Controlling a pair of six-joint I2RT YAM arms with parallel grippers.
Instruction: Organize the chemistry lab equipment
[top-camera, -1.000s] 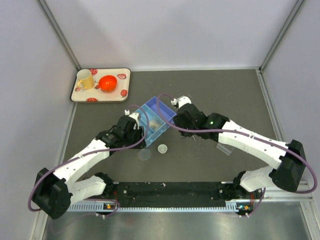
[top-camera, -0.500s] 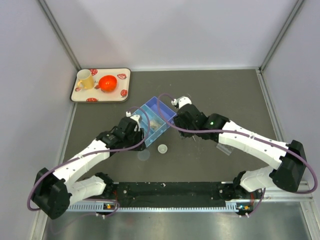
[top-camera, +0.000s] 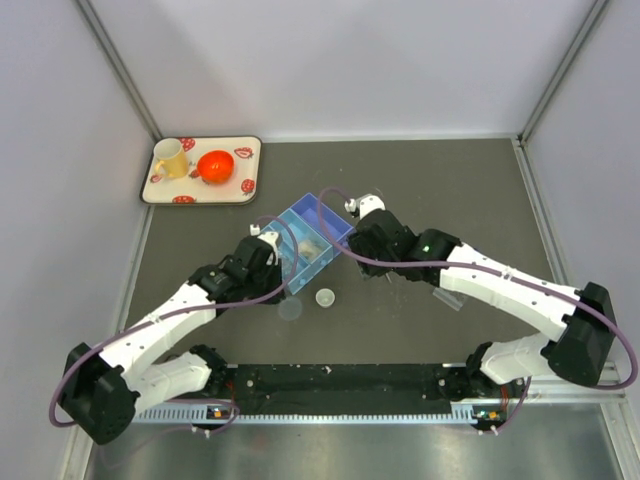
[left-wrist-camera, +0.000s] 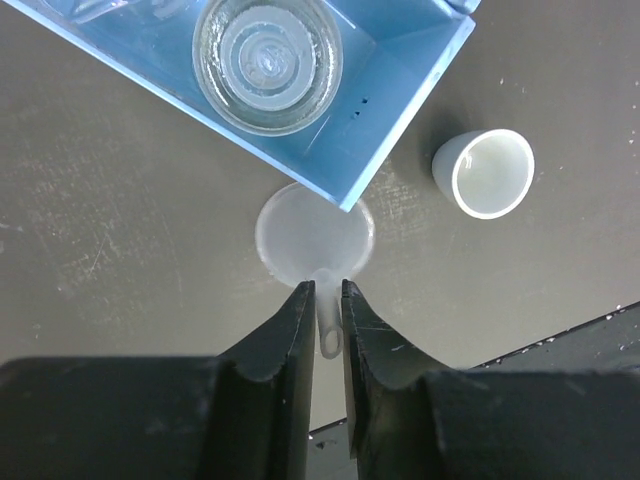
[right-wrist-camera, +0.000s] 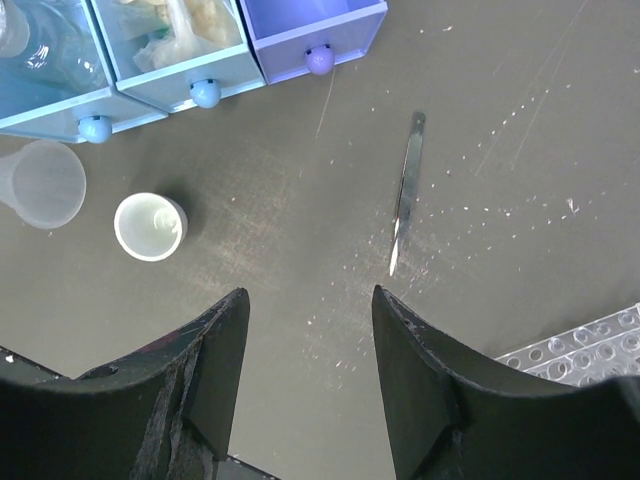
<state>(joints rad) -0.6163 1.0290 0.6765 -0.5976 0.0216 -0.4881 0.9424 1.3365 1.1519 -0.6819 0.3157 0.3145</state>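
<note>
A translucent funnel (left-wrist-camera: 315, 232) lies on the dark table by the corner of the blue drawer box (left-wrist-camera: 400, 120). My left gripper (left-wrist-camera: 328, 290) is shut on the funnel's thin stem, one finger on each side. A clear round bottle (left-wrist-camera: 267, 62) sits inside the open blue drawer. A small white cup (left-wrist-camera: 483, 172) stands to the right of the funnel. My right gripper (right-wrist-camera: 310, 295) hangs open over bare table, nothing between its fingers. A thin metal rod (right-wrist-camera: 404, 205) lies ahead of it. The clear gridded tube rack (right-wrist-camera: 590, 345) shows at the lower right.
The drawer box (top-camera: 305, 245) sits mid-table between both arms, its drawer fronts (right-wrist-camera: 160, 85) facing the right wrist. A patterned tray (top-camera: 250, 165) at the back left holds a yellow mug (top-camera: 170, 160) and an orange-red bowl (top-camera: 215, 166).
My left gripper's jaws have closed in onto the funnel's stem. The left arm has shifted slightly. The right arm has stayed put.
</note>
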